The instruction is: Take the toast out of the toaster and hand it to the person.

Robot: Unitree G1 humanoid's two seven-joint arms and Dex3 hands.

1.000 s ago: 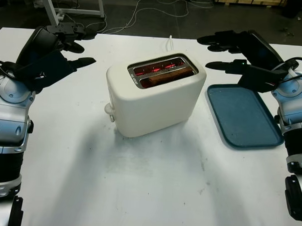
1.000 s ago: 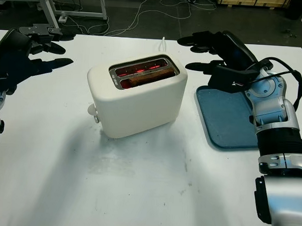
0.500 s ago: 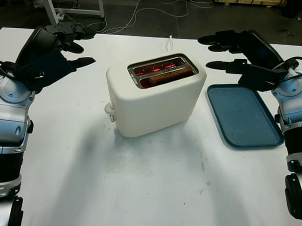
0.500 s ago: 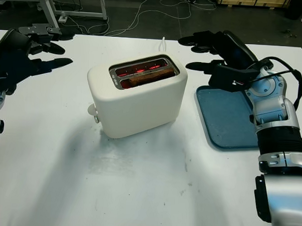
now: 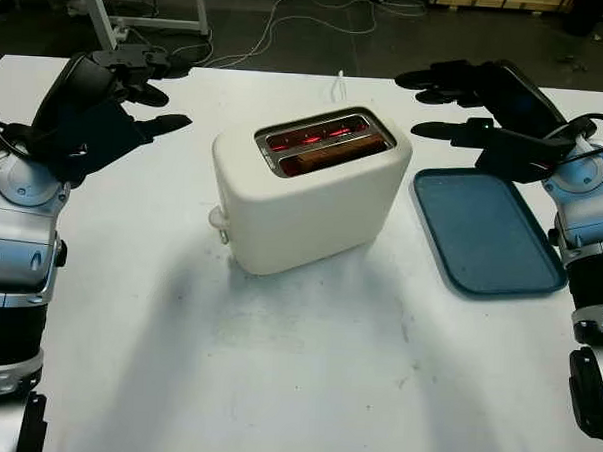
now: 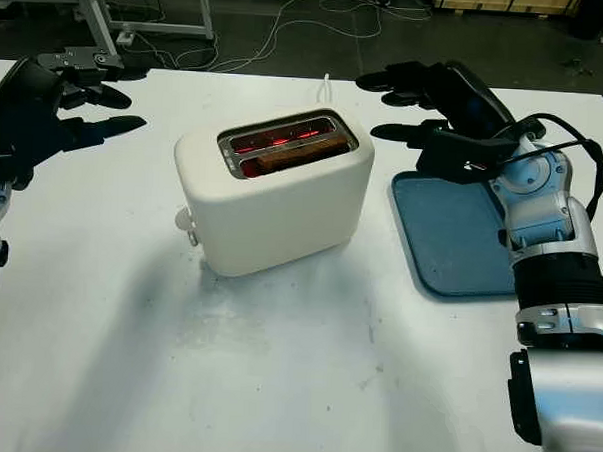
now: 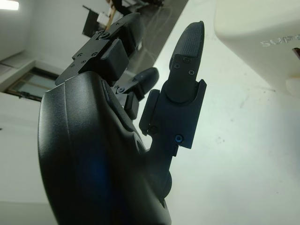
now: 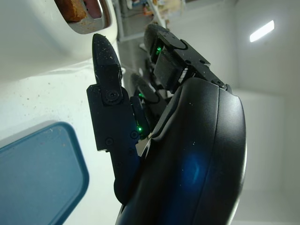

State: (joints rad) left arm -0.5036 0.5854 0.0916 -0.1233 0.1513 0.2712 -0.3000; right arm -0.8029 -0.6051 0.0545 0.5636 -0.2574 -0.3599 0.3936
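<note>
While elements glow red, browned toast (image 5: pixel 333 154) sits in toaster (image 5: pixel 308 191).

We see a dark floor (image 5: pixel 290 25) behind the white table (image 5: pixel 304 386), loose white cables (image 5: pixel 291 15) across it, a white desk frame (image 5: pixel 141 4) far left, wooden pallets (image 5: pixel 502 1) far right.

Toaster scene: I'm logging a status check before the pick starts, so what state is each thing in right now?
toaster: upright on the table, slots glowing red.
toast: down in the near slot, not yet taken out.
tray: flat on the table, right of the toaster, nothing on it.
left hand: open, raised left of the toaster.
right hand: open, raised above the tray's far end.
</note>
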